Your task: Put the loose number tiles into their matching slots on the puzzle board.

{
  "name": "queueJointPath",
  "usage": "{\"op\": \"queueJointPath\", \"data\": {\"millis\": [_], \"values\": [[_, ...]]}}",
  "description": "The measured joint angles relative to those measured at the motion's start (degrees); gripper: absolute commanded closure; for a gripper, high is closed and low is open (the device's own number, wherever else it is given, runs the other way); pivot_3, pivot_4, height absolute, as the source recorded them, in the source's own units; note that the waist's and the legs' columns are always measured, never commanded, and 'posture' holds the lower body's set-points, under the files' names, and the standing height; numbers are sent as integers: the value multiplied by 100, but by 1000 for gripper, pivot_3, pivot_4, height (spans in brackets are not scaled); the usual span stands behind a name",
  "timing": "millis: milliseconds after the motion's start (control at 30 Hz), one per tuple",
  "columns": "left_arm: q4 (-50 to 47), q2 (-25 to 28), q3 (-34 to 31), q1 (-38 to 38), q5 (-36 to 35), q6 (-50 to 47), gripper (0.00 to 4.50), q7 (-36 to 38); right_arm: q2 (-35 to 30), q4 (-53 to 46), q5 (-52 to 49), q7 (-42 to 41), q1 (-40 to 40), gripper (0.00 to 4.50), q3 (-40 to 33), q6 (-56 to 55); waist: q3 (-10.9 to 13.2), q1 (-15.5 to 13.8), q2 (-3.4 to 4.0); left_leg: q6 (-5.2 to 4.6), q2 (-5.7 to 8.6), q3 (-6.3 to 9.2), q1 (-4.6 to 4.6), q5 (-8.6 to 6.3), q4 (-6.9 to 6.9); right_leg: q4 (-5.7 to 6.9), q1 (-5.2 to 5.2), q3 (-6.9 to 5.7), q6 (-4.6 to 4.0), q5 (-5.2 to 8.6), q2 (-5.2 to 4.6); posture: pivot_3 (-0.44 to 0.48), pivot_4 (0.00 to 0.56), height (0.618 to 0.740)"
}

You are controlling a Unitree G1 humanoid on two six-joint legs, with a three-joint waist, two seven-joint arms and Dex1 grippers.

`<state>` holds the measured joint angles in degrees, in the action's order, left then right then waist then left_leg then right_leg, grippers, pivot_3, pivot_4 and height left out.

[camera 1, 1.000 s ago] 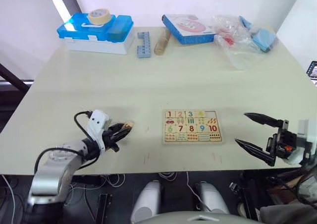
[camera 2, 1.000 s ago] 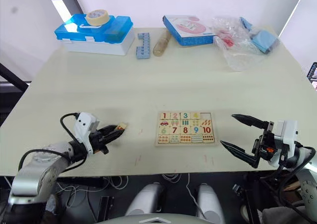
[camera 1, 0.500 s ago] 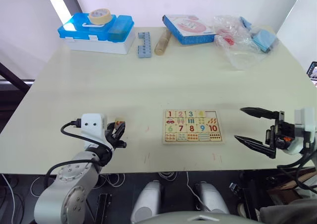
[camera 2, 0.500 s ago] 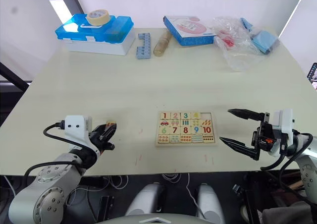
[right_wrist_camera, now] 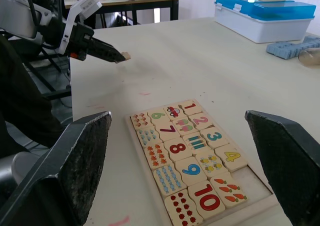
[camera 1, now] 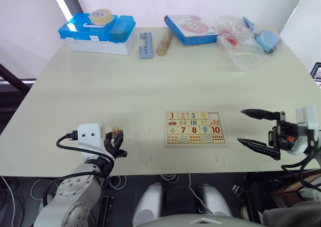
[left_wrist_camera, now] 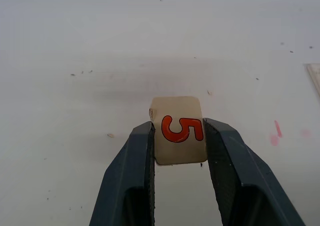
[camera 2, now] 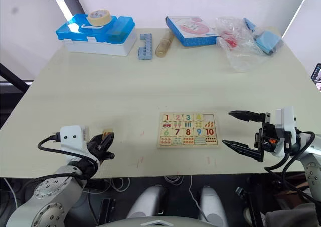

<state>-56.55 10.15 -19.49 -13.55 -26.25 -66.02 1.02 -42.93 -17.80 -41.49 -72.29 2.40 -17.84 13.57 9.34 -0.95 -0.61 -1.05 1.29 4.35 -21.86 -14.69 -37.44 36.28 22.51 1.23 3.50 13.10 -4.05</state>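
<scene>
My left gripper is shut on a small pale-wood tile with a red 5, held just above the table near its front left. The same gripper sits well left of the puzzle board. The board lies flat near the front edge and its slots hold number and picture tiles. One corner slot beside the yellow 4 is bare. Right of the board, my right gripper hangs open and holds nothing, its fingers pointing at the board.
Along the far edge stand a blue-lidded white box with a tape roll on it, a blue toy brick strip, a tan tube, a blue-edged box and a clear plastic bag. The table's front edge lies close under both grippers.
My left arm has swung so its gripper, still holding the 5 tile, now points forward and sits a little further left. The right gripper has turned slightly.
</scene>
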Motion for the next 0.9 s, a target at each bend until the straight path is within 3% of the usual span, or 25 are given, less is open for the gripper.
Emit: {"op": "queueJointPath", "data": {"millis": [167, 333, 500, 533, 600, 667, 733, 867, 900], "values": [[43, 503, -16, -16, -324, 134, 3538, 637, 6, 7, 0, -25, -11, 0, 0, 0, 0, 2, 0, 0, -1, -2, 0, 0, 1, 0, 1, -2, -1, 1, 1, 0, 150, 740], [692, 2396, -409, -99, -1083, 621, 3538, 2802, 62, 6, -2, 12, 3, 0, 1, -6, 3, 8, 7, 0, -6, -8, -1, 0, 6, -3, 6, -15, -6, 4, 3, 0, 150, 740], [2193, 4065, -415, 277, -1146, 1781, 3538, 5187, 204, -23, 7, 74, 151, 0, -4, -59, 5, -7, 11, 0, -5, -13, -9, 0, 8, -10, 7, -22, -6, 5, 1, 0, 150, 740], [2846, 4562, -220, 639, -1098, 2253, 3538, 6028, 253, -70, 12, 115, 219, 0, -11, -97, 5, -18, 11, 0, -4, -9, -12, 0, 8, -11, 9, -30, -6, 5, 2, 0, 150, 740], [3567, 4957, 102, 1202, -999, 2857, 3538, 7035, 281, -173, 31, 156, 332, 0, -46, -163, 6, -2, 22, 0, -6, -18, -11, 0, 14, -22, 7, -23, -5, 4, -1, 0, 150, 740], [4027, 5118, 436, 1595, -885, 3315, 3538, 7715, 301, -223, 57, 188, 398, 0, -58, -200, 8, 14, 25, 0, -6, -27, -12, 0, 24, -32, 8, -19, -5, 3, -1, 0, 150, 740], [4802, 5337, 1225, 2259, -653, 4199, 3538, 8662, 363, -321, 77, 280, 495, 0, -87, -286, 8, 14, 25, 0, -1, -29, -12, 0, 32, -36, 11, -21, -6, 3, 4, 0, 150, 740], [5607, 5747, 2531, 2990, -583, 5444, 3538, 8941, 405, -443, 92, 384, 602, 0, -114, -371, 11, 21, 21, 0, -15, -25, -15, 0, 42, -37, 21, -16, -3, 1, 4, 0, 150, 740], [6141, 5834, 3413, 3644, -536, 6276, 3538, 8950, 453, -499, 99, 452, 680, 0, -135, -405, 12, 9, 20, 0, -12, -24, -16, 0, 41, -38, 19, -18, -3, 1, 4, 0, 150, 740]]}}
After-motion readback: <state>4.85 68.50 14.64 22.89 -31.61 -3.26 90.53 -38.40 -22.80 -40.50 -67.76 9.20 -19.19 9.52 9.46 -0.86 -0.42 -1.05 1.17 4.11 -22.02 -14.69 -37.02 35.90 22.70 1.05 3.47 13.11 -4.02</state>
